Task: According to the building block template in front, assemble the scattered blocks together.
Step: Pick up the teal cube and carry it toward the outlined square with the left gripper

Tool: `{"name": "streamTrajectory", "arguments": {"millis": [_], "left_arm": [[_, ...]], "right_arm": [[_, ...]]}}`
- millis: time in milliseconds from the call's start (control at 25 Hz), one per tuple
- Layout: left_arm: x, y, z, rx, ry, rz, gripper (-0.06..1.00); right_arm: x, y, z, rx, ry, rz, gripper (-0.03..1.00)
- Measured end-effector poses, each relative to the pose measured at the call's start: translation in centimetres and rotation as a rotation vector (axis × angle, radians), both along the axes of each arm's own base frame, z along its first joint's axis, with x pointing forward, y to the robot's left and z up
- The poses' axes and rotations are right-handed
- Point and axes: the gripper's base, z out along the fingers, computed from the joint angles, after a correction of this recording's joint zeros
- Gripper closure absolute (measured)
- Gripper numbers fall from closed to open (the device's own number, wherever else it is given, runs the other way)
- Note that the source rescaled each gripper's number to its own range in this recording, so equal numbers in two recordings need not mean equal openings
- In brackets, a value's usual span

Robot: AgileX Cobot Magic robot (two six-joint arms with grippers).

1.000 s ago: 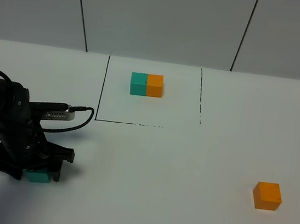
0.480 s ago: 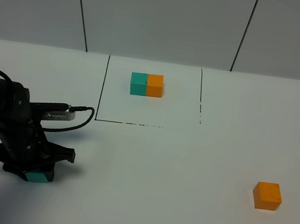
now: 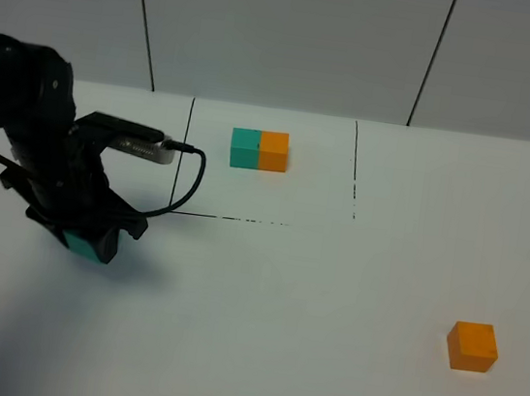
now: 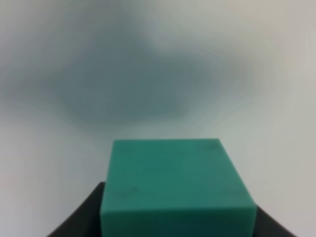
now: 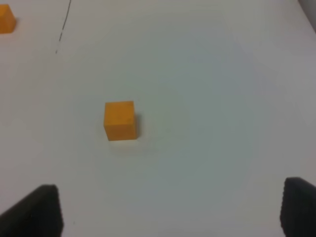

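Note:
The template (image 3: 260,149), a teal cube joined to an orange cube, stands at the back inside a black-lined rectangle. My left gripper (image 3: 85,241) is shut on the loose teal cube (image 3: 81,247) and holds it above the table at the left. The cube fills the near part of the left wrist view (image 4: 175,185), with its blurred shadow on the table below. The loose orange cube (image 3: 472,346) sits on the table at the front right. It also shows in the right wrist view (image 5: 119,121), well ahead of my open, empty right gripper (image 5: 170,210).
A black-lined rectangle (image 3: 172,207) marks the template's area on the white table. The left arm's cable (image 3: 184,183) loops over its left line. A paneled wall (image 3: 286,35) stands behind the table. The template's orange half (image 5: 6,19) shows far off in the right wrist view.
My left gripper has closed on the teal cube, lifted it off the table and carried it up and slightly right. The orange cube and the template have not moved.

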Motion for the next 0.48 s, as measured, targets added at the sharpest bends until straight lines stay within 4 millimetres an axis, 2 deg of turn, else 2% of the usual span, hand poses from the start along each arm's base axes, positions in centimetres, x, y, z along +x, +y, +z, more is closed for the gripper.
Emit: {"name": "streamTrajectory", "arguments": {"millis": [120,280,360,480], "left_arm": [[0.8,-2.3,2.0,-0.015,-0.102,-0.244,0.94],[0.9,-6.9,3.9,-0.009,-0.24,-0.566,0.94],[0.9,-9.4,4.2,0.004,-0.276,-0.677,0.94],[1.1,-12.5,3.7,0.038,-0.278,-0.791,0.94]], "right_arm": [[0.0,0.0,0.0,0.0,0.0,0.0,0.21],[0.0,0.0,0.0,0.0,0.0,0.0,0.21],[0.0,0.0,0.0,0.0,0.0,0.0,0.21],[0.0,0.0,0.0,-0.001,0.0,0.0,0.21]]}}
